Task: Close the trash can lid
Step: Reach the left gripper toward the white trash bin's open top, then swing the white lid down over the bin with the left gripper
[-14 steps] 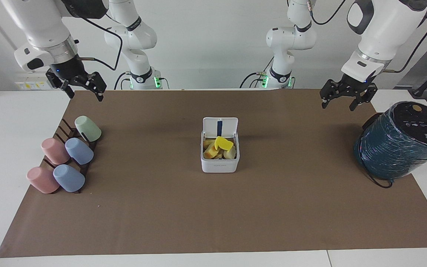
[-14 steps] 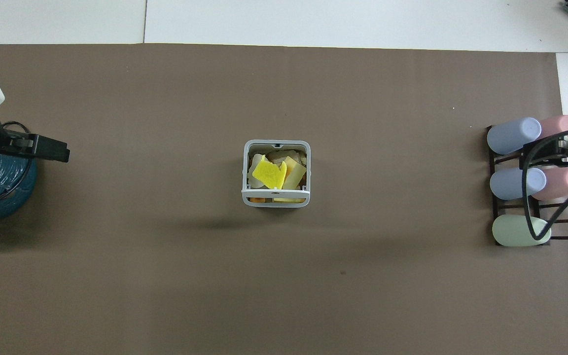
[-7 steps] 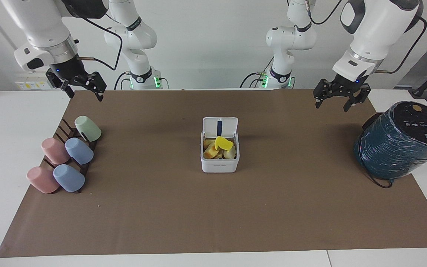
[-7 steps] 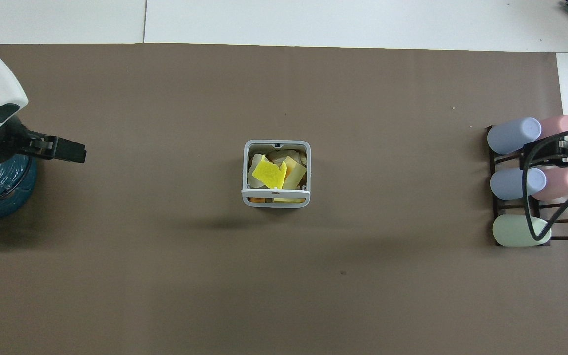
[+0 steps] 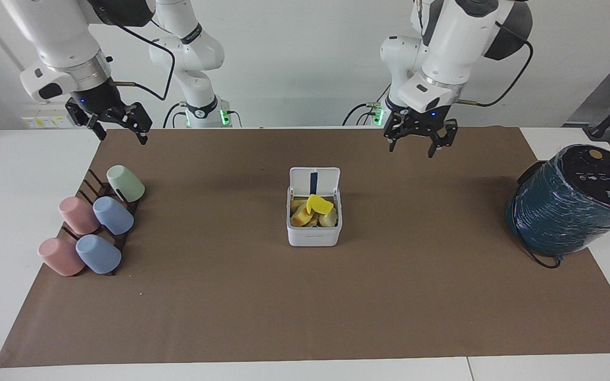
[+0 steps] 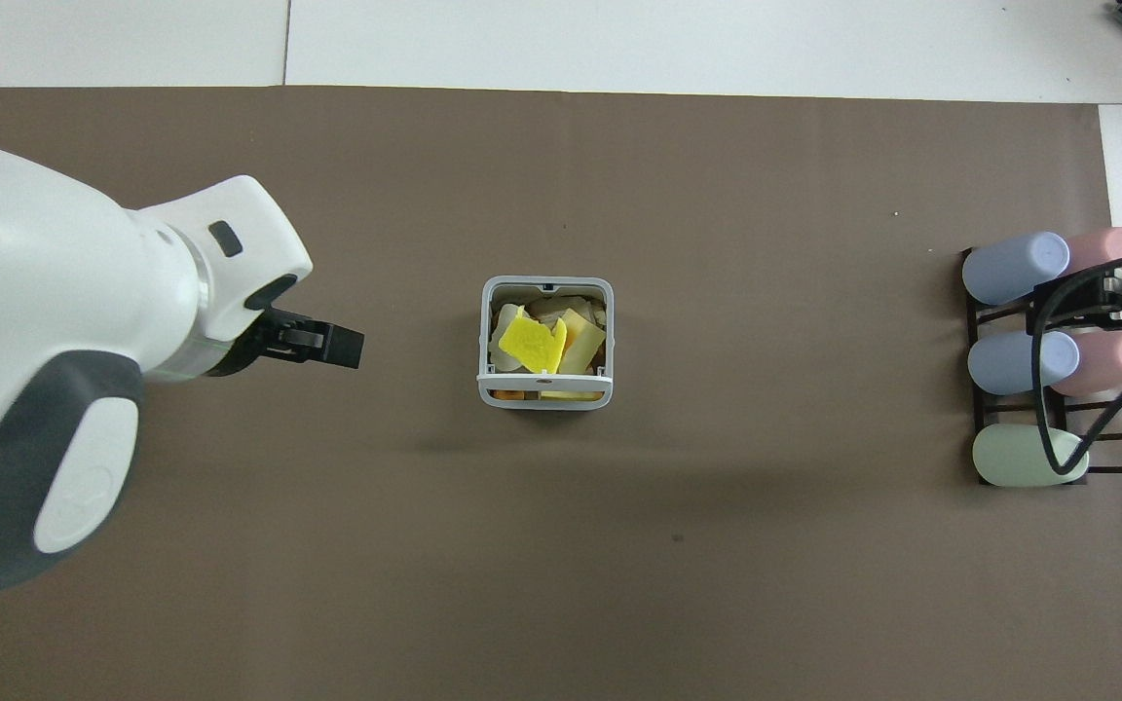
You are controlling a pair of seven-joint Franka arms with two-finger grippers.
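The small white trash can [image 5: 314, 235] stands at the middle of the brown mat and also shows in the overhead view [image 6: 485, 336]. It is full of yellow and pale scraps [image 5: 316, 206]. Its lid [image 5: 314, 181] stands upright and open on the side nearer to the robots, with the dark blue strip showing. In the overhead view the lid [image 6: 545, 379] shows edge-on. My left gripper [image 5: 413, 151] hangs open and empty in the air over the mat between the trash can and the left arm's end, apart from the lid; it also shows in the overhead view [image 6: 339, 347]. My right gripper [image 5: 123, 138] waits open and empty over the cup rack.
A dark rack [image 5: 105, 189] with several pastel cups [image 5: 112, 215] lies at the right arm's end of the mat. A large dark teal wrapped cylinder [image 5: 575, 201] with a cable stands at the left arm's end. The brown mat [image 5: 305, 307] covers most of the white table.
My left arm has swung from beside the teal cylinder toward the trash can, gripper still open. The right arm, trash can and lid have not moved.
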